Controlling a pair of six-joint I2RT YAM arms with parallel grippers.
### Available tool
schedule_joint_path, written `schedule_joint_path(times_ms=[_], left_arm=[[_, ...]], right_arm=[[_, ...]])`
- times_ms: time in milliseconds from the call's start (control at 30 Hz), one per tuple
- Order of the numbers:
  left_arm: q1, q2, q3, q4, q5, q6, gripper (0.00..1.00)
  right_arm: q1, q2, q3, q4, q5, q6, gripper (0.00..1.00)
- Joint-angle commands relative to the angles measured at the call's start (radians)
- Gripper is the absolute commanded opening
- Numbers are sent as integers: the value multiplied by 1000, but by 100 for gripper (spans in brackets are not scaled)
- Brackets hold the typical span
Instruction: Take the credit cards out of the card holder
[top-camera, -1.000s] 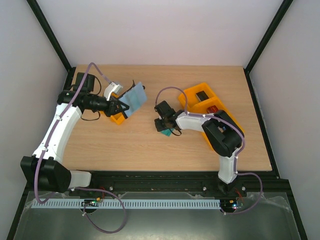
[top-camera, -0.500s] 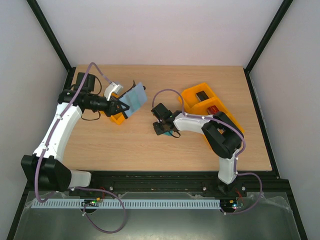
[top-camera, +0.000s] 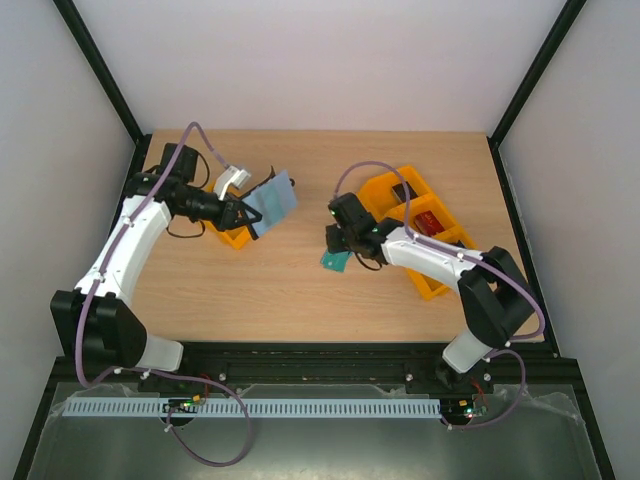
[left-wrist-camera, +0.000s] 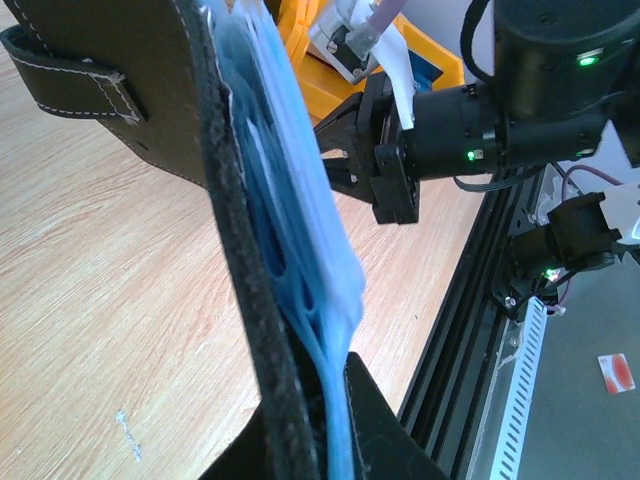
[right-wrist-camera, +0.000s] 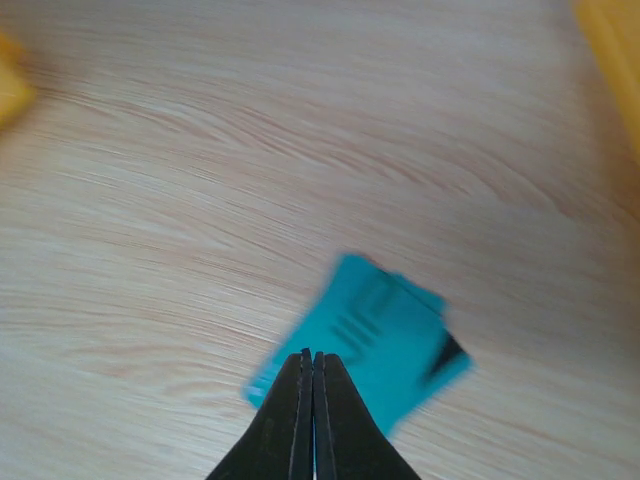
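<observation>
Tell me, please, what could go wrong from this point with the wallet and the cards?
The left hand pinches the open card holder by one edge, clear of the table; it may slip or twist. The shut right hand hangs just over the teal credit cards lying flat; a low move could scatter them.

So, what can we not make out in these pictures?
Left wrist: the holder is edge-on, so what its pockets hold is hidden.
Right wrist: blur smears the cards; their number, and whether the shut claw touches them, is unclear.
Top: things in the right tray are too small to name.
</observation>
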Motion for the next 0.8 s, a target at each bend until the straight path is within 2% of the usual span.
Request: schedule_joint_path(times_ms=[0,300,767], left_arm=[[-8,-13,26,-15,15,20,2],[-24,-26,19,-16,-3,22,2],[-37,-13,25,-27,-18,30,2]], right_arm=[[-32,-48,-135,-60,99,91,2],[-32,-31,-250,-77,74,143,2],[8,61,-262,18,-14,199,2]])
